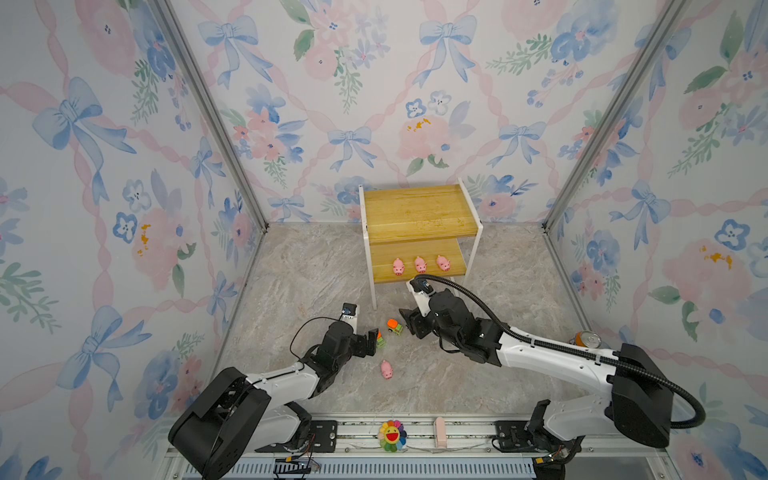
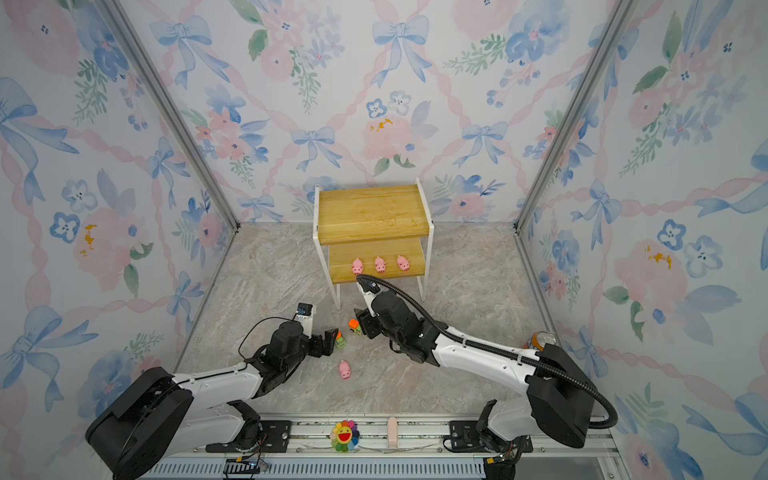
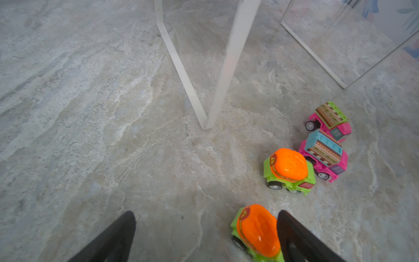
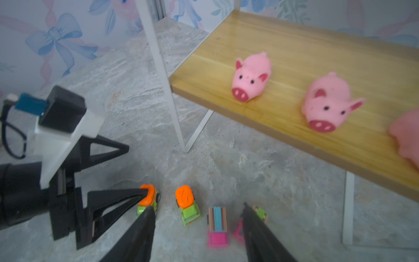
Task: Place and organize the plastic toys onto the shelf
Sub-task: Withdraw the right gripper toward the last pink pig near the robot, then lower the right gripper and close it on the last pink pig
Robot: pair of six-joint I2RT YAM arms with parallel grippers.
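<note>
The released right gripper (image 4: 197, 206) hid the pink trucks (image 4: 217, 223) in both top views. The left gripper (image 3: 206, 212), likewise spread, partly hid a green truck (image 3: 258, 229).

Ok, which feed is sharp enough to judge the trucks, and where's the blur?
Left wrist view: crisp on the green trucks and the pink trucks; the gripper fingers are soft. Right wrist view: fairly clear, pigs' eyes and snouts distinct. Both top views: sharp, evenly lit, no harsh glare on the shelf, wall posts splayed by the wide lens.

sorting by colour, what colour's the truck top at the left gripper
Orange; truck shows best in left wrist view.
</note>
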